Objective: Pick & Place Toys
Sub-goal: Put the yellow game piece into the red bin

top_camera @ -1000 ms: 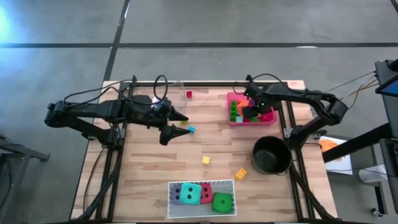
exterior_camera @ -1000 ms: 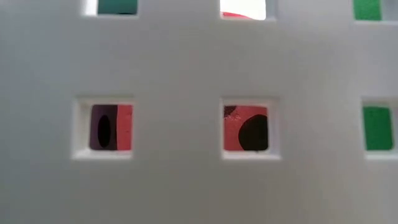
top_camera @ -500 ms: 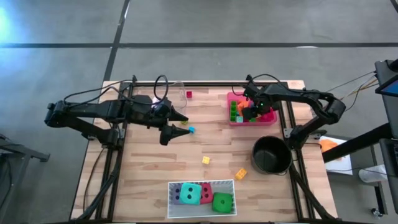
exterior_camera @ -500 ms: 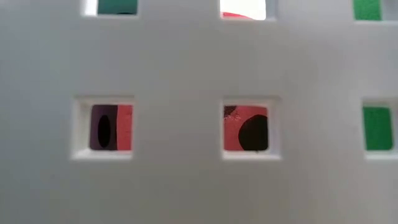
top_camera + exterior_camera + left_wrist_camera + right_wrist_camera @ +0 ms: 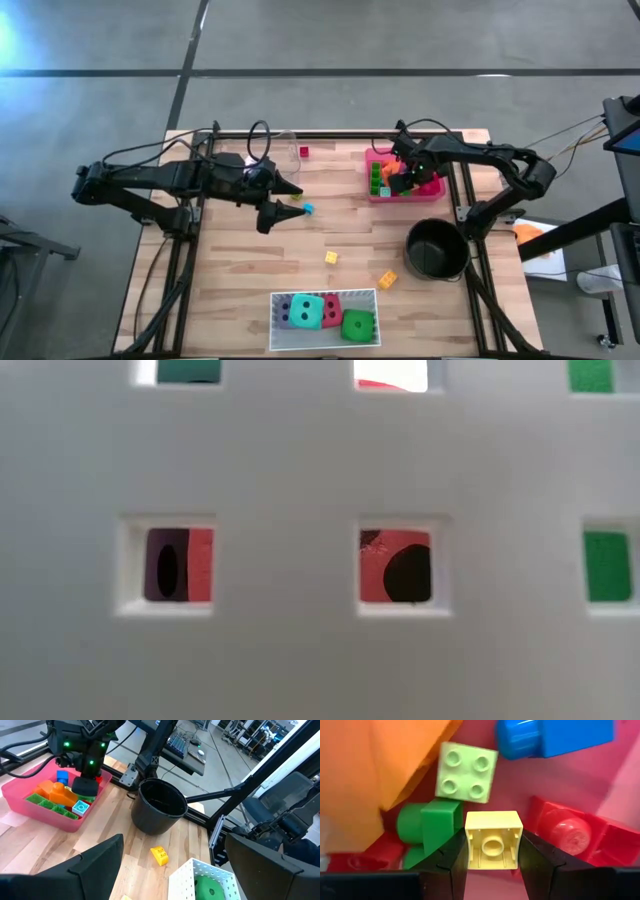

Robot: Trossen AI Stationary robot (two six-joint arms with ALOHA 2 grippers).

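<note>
My right gripper (image 5: pixel 493 851) points down into the pink tray (image 5: pixel 372 195) at the far right, shut on a pale yellow block (image 5: pixel 493 840). Around it in the tray lie green (image 5: pixel 467 771), blue (image 5: pixel 550 737), red (image 5: pixel 572 832) and orange (image 5: pixel 380 755) blocks. My left gripper (image 5: pixel 297 201) hangs open above the table's middle left, over nothing, with a small blue block (image 5: pixel 308 209) just beside it. Two yellow blocks (image 5: pixel 331 257) (image 5: pixel 387 279) lie loose on the wood. Soft dice (image 5: pixel 323 311) sit in a white tray (image 5: pixel 325 293) at the near edge. My right gripper pinches the pale yellow block by two opposite side walls (image 5: pixel 468 845) between its two fingers (image 5: pixel 451 862), coming from above and pointing down. The block's hollow underside (image 5: pixel 493 846) faces up toward the wrist. Whether it rests on the tray floor or hangs clear, I cannot tell.
A black round pot (image 5: pixel 436 248) stands on the right, near the pink tray. A clear container (image 5: pixel 286 146) and a small red block (image 5: pixel 304 152) are at the far edge. The white tray's perforated wall (image 5: pixel 300 480) fills the low view.
</note>
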